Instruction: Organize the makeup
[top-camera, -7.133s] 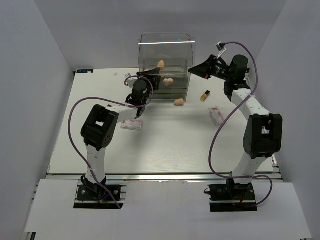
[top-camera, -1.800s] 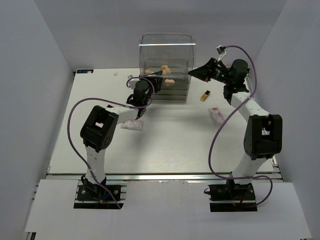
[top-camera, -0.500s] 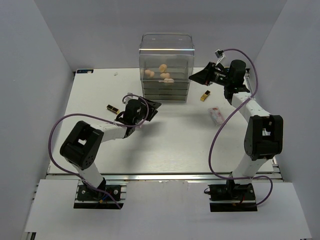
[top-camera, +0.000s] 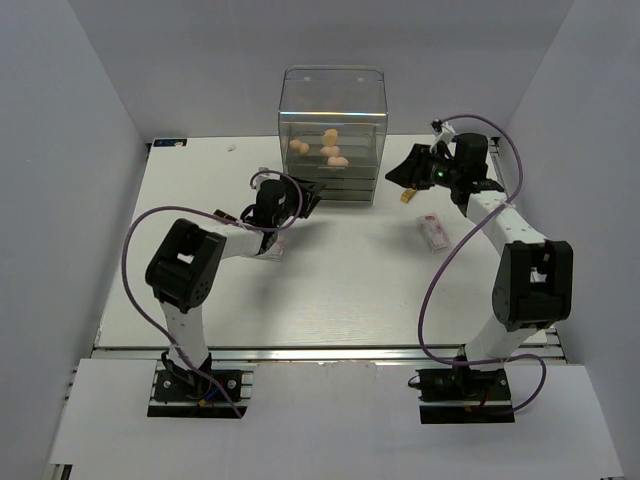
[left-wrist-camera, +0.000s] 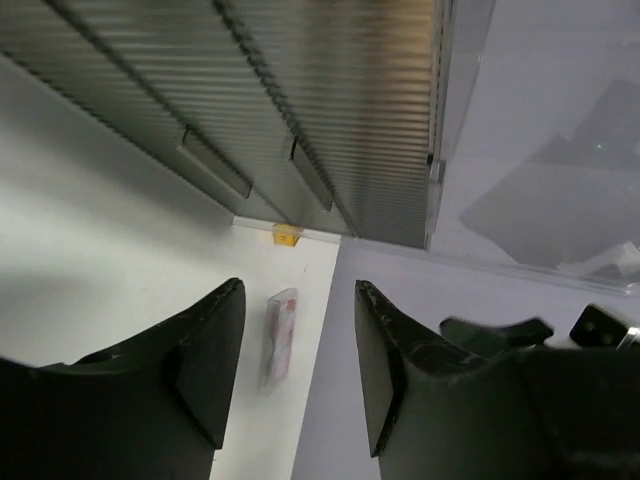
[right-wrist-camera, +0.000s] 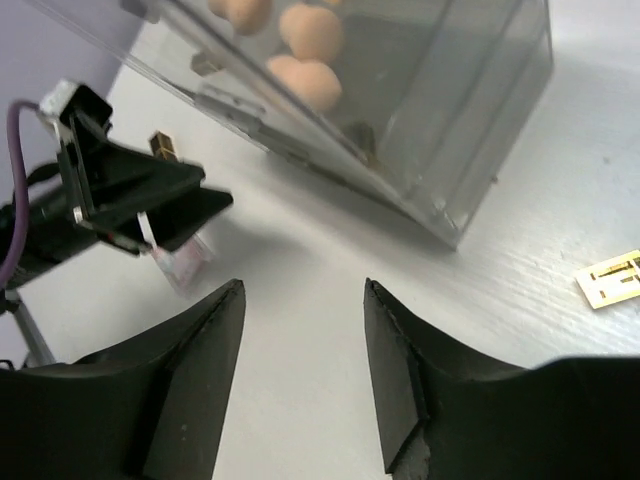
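Both grippers are empty. The left gripper (left-wrist-camera: 298, 290) has its fingers spread apart with nothing between them. The right gripper (right-wrist-camera: 303, 290) is spread wide too. The clear box (top-camera: 333, 100) stands just ahead of both sets of fingers.

Things could go wrong from here. The packets (top-camera: 433, 230) are flat and lie tight on the table (top-camera: 330, 290), so fingers might slide over one or just push it away. A lipstick (top-camera: 406, 195) is boxy and might slide if poked from the side. Both arms are close to the front of the box, so they could bump each other or shove it.

There are four sponges (top-camera: 330, 151), all inside the box. There are two packets, one off to the side of the right fingers and the other packet (right-wrist-camera: 185, 268) just under the left fingers. There are two lipsticks, one right beside the right fingers and the other lipstick (right-wrist-camera: 165, 147) peeking out behind the left gripper.
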